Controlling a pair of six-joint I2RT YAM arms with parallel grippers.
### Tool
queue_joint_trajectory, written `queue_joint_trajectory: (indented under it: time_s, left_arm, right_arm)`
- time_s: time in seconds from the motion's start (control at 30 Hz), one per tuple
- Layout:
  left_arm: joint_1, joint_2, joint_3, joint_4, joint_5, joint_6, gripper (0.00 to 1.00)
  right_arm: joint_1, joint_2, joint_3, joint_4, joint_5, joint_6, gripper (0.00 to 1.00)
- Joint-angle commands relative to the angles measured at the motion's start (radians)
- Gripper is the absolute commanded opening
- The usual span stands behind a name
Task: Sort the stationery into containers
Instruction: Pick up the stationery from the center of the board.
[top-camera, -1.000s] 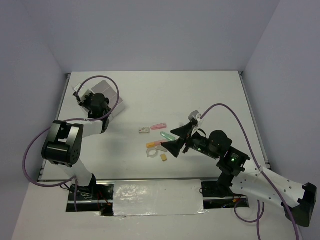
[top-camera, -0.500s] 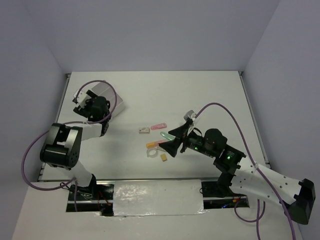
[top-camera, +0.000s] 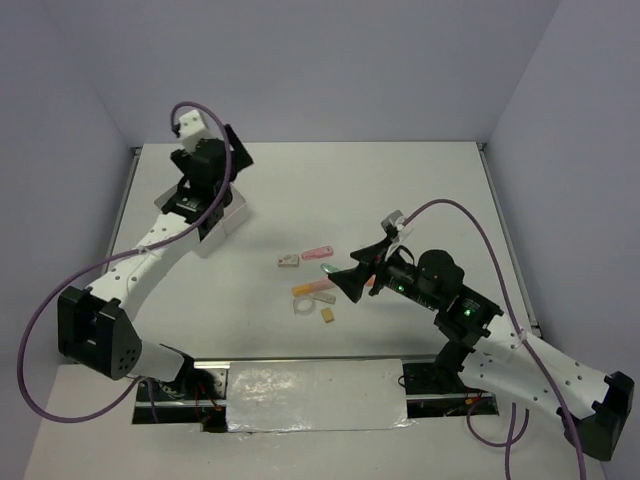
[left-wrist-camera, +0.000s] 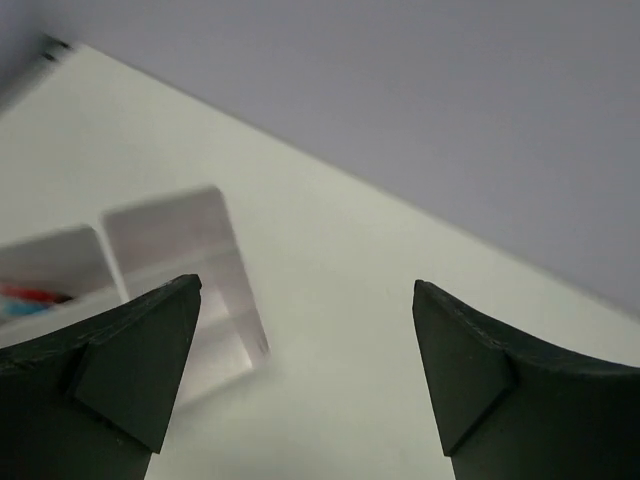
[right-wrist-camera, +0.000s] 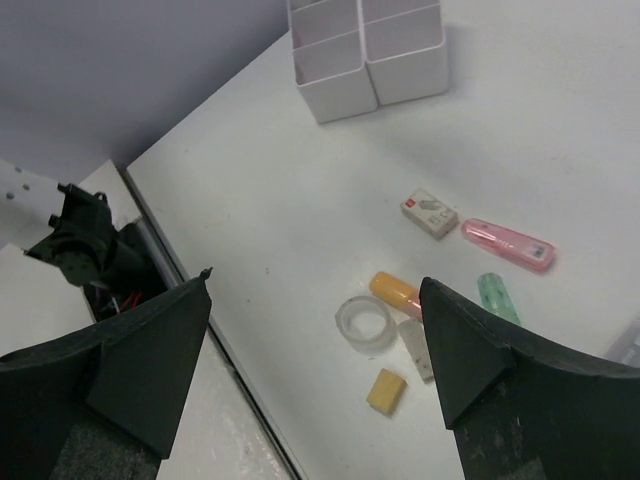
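Top external view: left gripper (left-wrist-camera: 305, 288) has released and lifted above the trays (top-camera: 230, 212); right gripper (right-wrist-camera: 315, 285) stays spread, empty.

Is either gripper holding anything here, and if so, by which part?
Nothing is held. The left gripper is open and empty near the containers. The right gripper is open and empty over the loose stationery.
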Motion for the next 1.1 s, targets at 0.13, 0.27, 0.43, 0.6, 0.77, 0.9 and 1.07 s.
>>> queue_joint_trajectory:
  time_s: [0.13,0.27,0.43,0.6,0.77,0.9,1.07]
  left_arm:
    - [-0.228,0.062,0.000,-0.265,0.509,0.255,0.99]
    - [-0.267,0.134,-0.038,-0.199,0.863,0.450,0.99]
    - [-0.288,0.321,0.078,-0.253,0.890,0.602,0.99]
    - [-0.308,0.498,0.190,-0.375,0.895,0.628,0.89]
    - [-0.313,0.536,0.181,-0.347,0.913,0.631,0.88]
    - [-0.321,0.567,0.196,-0.367,0.905,0.634,0.82]
    - [-0.339,0.587,0.184,-0.373,0.838,0.625,0.73]
  right_arm:
    - [-0.058,-0.088,0.133,-0.236,0.026,-0.026,0.93]
    - [-0.059,-0.185,0.132,-0.276,-0.060,-0.071,0.95]
    - [-0.058,-0.193,0.141,-0.309,-0.097,-0.058,0.95]
    - [-0.058,-0.214,0.104,-0.295,-0.097,-0.051,0.95]
    - [-0.058,-0.202,0.110,-0.296,-0.111,-0.058,0.95]
    - [-0.058,-0.202,0.101,-0.283,-0.109,-0.058,0.95]
    - [-0.058,-0.203,0.093,-0.270,-0.120,-0.060,0.95]
